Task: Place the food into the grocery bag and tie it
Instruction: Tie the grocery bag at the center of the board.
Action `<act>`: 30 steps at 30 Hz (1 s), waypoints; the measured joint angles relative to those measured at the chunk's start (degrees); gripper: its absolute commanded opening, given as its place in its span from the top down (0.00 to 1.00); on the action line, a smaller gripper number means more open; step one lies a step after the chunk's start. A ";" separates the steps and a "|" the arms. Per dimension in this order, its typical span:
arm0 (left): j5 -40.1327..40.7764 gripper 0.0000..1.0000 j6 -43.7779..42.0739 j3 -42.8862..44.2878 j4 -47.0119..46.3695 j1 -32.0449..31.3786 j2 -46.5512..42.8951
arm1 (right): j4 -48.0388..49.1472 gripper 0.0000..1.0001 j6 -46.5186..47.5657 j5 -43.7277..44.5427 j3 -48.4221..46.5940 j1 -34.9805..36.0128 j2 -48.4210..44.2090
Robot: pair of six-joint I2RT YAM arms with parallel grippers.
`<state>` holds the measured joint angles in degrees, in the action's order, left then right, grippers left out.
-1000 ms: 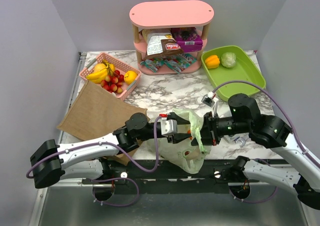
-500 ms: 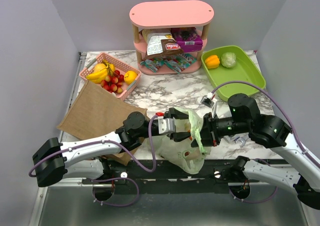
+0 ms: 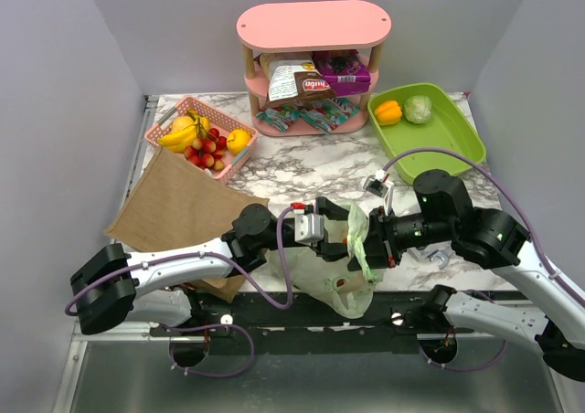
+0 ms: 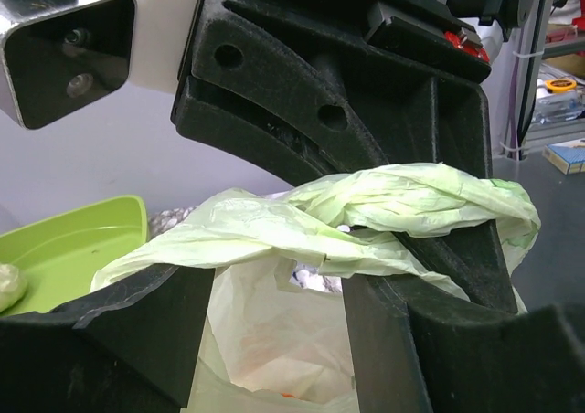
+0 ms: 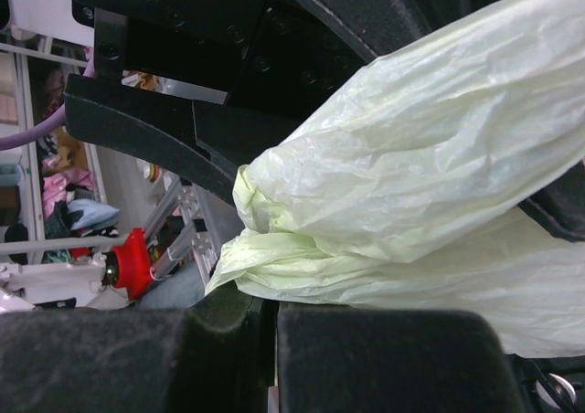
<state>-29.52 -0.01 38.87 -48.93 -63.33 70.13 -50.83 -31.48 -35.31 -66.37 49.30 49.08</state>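
Marbled white-and-grey tabletop (image 3: pixel 302 171) carries the grocery bag (image 3: pixel 320 271), a thin, crinkly, translucent pale-green sack slumped directly under and between the two arms' tips. One handle is twisted into a rope. The right gripper (image 3: pixel 368 242) is clamped tight on it, black fingers pressed together with film bunching out above them. Facing it almost tip to tip, the left gripper (image 3: pixel 345 235) stands partly spread, the twisted strand lying across its gap; whether its pads actually touch the film is hard to tell. Something orange-brown shows dimly through the bag wall below them.

Left of the left gripper lies a stiff brown paper bag (image 3: pixel 178 203). Well beyond it sit a pink latticed basket (image 3: pixel 239 157) and a pink oval shelf (image 3: pixel 313 29) holding a snack pack (image 3: pixel 297 79) and a purple box (image 3: pixel 343 70). Beyond the right gripper is a glossy green tray (image 3: pixel 448 148).
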 measured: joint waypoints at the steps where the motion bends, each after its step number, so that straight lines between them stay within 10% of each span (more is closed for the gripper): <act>1: -0.11 0.43 0.31 0.02 -0.50 0.02 0.22 | 0.11 0.99 0.00 -0.17 0.00 0.00 0.00; 7: -1.46 0.54 3.06 0.90 -3.63 0.33 2.47 | 0.42 0.99 -0.07 -0.68 0.00 0.00 -0.15; 13: -3.63 1.00 5.97 1.46 -6.19 0.35 3.74 | 1.14 0.99 -0.17 -0.81 0.00 0.00 -0.26; 30: -2.97 1.00 6.49 -1.31 0.94 0.59 -5.46 | -1.81 0.99 0.83 4.85 -3.23 0.00 -0.46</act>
<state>-32.49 6.48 37.56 -47.99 -62.74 64.66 -52.64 -30.65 -30.46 -69.60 49.30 48.62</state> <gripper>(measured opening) 0.009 0.036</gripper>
